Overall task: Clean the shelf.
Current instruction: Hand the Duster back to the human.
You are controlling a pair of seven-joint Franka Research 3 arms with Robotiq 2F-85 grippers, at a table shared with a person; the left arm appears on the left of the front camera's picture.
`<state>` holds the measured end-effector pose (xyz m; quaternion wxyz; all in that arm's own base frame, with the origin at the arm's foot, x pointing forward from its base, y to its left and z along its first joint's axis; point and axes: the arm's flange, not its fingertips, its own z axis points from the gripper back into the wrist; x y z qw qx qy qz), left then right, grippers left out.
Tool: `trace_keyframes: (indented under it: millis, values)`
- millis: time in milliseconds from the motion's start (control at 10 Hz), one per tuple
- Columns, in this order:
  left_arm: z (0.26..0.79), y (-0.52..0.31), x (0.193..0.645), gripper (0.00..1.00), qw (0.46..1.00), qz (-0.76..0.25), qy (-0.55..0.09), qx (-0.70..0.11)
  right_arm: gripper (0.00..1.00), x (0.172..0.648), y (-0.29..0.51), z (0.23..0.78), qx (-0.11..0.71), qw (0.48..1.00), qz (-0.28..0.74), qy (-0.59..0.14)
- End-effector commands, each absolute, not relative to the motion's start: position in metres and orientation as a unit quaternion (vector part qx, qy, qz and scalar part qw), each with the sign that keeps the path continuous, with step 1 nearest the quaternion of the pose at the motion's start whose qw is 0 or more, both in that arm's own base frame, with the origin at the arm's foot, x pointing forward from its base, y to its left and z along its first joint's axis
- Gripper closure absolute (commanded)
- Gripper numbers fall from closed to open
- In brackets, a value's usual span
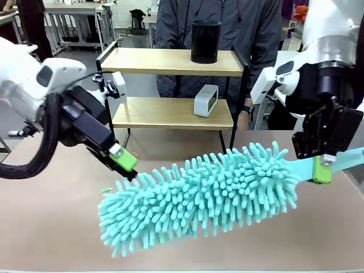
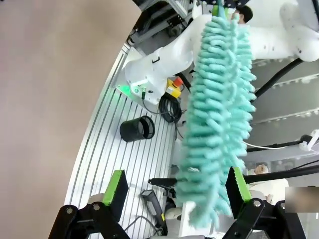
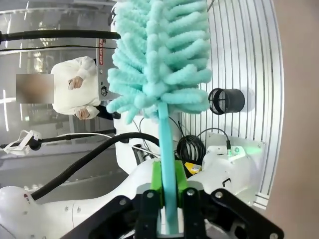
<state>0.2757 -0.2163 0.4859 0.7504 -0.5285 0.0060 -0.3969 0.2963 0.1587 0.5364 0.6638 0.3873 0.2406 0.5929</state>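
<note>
The shelf (image 1: 170, 61) stands at the far middle of the table, its two wooden boards in a black frame. A black cylinder (image 1: 205, 41) sits on the top board and a small white box (image 1: 206, 100) on the lower one. A fluffy teal duster (image 1: 199, 199) hovers over the table in front of it. My right gripper (image 1: 322, 168) is shut on the duster's handle (image 3: 167, 149), with the duster's head (image 3: 159, 59) stretching away from the right gripper (image 3: 169, 186). My left gripper (image 1: 122, 159) is open by the duster's free end. From the left wrist, the duster (image 2: 217, 109) hangs close to one green pad (image 2: 238, 185).
A person in a dark jacket (image 1: 250, 23) stands right behind the shelf. The brown table top (image 1: 51, 227) lies under the duster. A black mesh cup (image 2: 137, 129) and cables (image 2: 169, 107) sit on the ribbed metal base beside the table.
</note>
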Motion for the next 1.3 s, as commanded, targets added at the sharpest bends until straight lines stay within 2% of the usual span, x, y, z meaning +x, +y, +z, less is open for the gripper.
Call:
trace_keyframes:
  millis: [0, 500, 1100, 1200]
  values:
    - [0.481, -0.235, 0.273, 0.00, 0.744, -0.401, 0.029, -0.534, 0.88, 0.307, 0.168, 0.540, 0.399, 0.650, 0.609, 0.219]
    - [0.488, -0.249, 0.240, 0.00, 0.665, -0.455, 0.095, -0.584, 0.88, 0.318, 0.173, 0.527, 0.410, 0.650, 0.597, 0.232]
    - [0.482, -0.253, 0.236, 0.00, 0.673, -0.462, 0.108, -0.568, 0.88, 0.316, 0.167, 0.527, 0.421, 0.649, 0.595, 0.219]
    - [0.482, -0.253, 0.237, 0.60, 0.680, -0.465, 0.104, -0.558, 0.88, 0.317, 0.167, 0.527, 0.422, 0.649, 0.593, 0.220]
